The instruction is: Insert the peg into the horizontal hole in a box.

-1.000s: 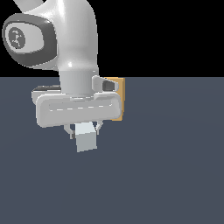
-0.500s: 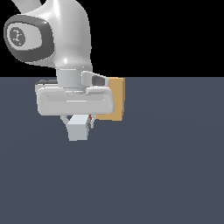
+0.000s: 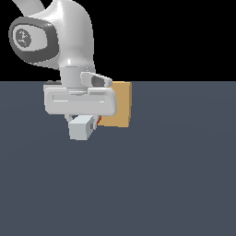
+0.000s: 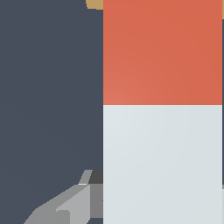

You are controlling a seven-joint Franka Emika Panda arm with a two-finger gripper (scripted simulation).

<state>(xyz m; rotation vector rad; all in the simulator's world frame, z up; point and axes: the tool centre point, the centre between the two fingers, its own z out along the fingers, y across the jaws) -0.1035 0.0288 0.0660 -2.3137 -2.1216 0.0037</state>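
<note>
Gripping the long square-sectioned peg (image 3: pixel 82 127), half red-orange and half pale grey-white, with the white-and-grey parallel gripper (image 3: pixel 83 120), fingers closed against the bar's sides beneath the broad hand housing. Holding that bar clear of the dark slate-grey table surface (image 3: pixel 166 179), pale end pointing toward the exterior camera, red-orange end pointing away toward the plain tan, cube-like box (image 3: pixel 118 105). Showing only a sliver of red at the far end in the exterior view, right at the lower edge of the box's face on the exterior view's left side. Sitting just behind and to the exterior view's right of the hand, the box is partly covered by the gripper housing; hole not visible from here, so whether the tip is touching or entering it cannot be told.

Filling much of the wrist view with the bar (image 4: pixel 162 109), red-orange section beyond the pale section, colour boundary running straight across. Peeking past the red end, a thin strip of tan box (image 4: pixel 94 4) at the frame edge. Showing one grey finger (image 4: pixel 70 205) beside the pale section, pressed close to it, with dark table (image 4: pixel 48 87) alongside.
</note>
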